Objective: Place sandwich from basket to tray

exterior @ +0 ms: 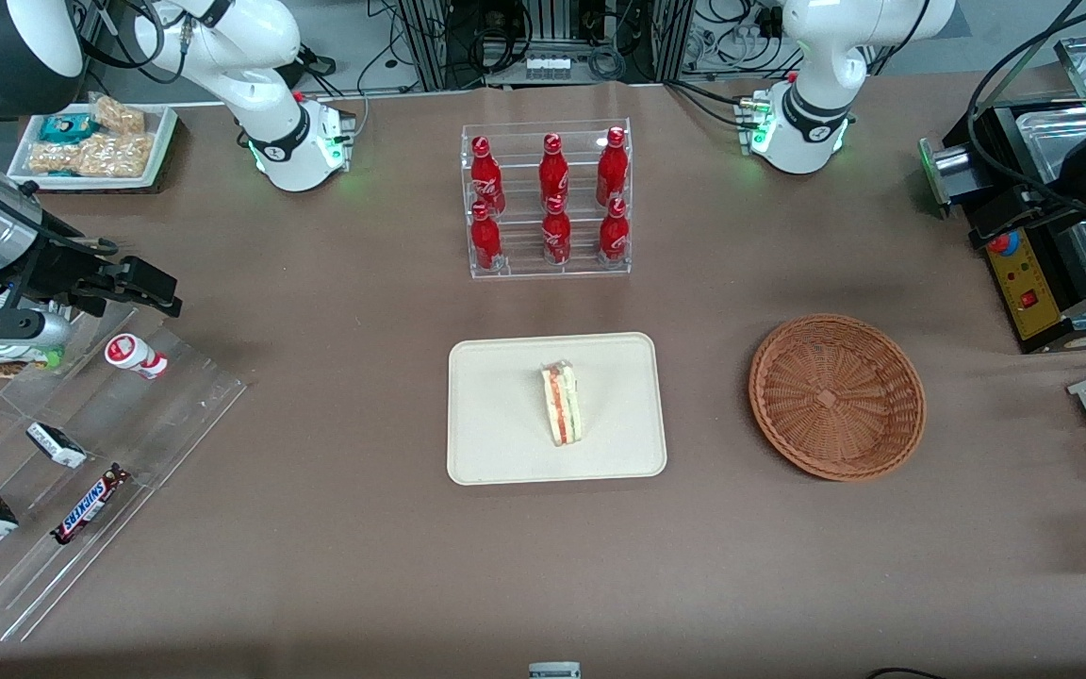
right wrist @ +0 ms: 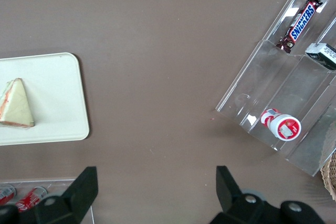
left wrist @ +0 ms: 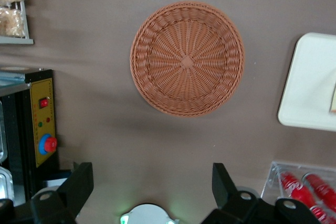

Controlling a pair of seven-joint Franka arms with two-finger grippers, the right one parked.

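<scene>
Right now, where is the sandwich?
The sandwich lies on the tray, nearer the front camera than the bottle rack. The basket beside it is empty; the open end effector hovers above the table beside the basket.

Open table (exterior: pixel 713 396) between tray (exterior: pixel 496 443) and basket (exterior: pixel 892 443)

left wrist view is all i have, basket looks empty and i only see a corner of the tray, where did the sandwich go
Observer: The sandwich lies on the tray, near its middle, on its long edge.
Operator: anything else on that tray
Observer: No, the front view shows only the sandwich on it.
Operator: and where is my claw relative to the basket
Observer: The claw is open and holds nothing, up high; the basket lies nearer the front camera than the working arm's base.
Operator: what is the red stuff at my frame edge
Observer: Six red bottles in a clear rack, farther from the front camera than the tray.
</scene>
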